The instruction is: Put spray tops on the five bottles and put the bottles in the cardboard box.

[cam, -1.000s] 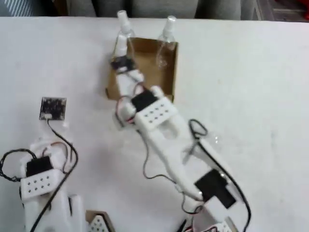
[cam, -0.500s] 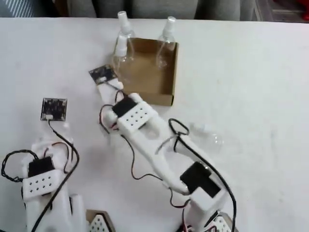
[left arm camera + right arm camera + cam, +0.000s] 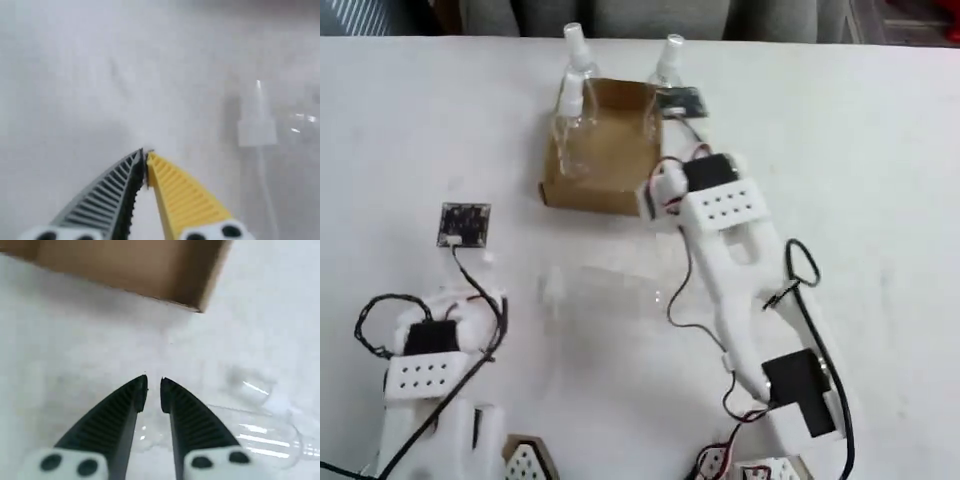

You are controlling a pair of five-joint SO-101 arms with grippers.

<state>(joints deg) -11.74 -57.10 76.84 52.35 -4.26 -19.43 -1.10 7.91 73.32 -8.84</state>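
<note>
High view: the cardboard box [image 3: 605, 160] stood upper centre on the white surface [image 3: 880, 150], with capped bottles [image 3: 576, 60] at its far wall. A loose bottle [image 3: 610, 288] lay centre frame.
Left wrist view: the left end effector [image 3: 146, 152] was clenched and empty.
Right wrist view: the right end effector [image 3: 153, 379] was clenched to a narrow slit and empty.
</note>
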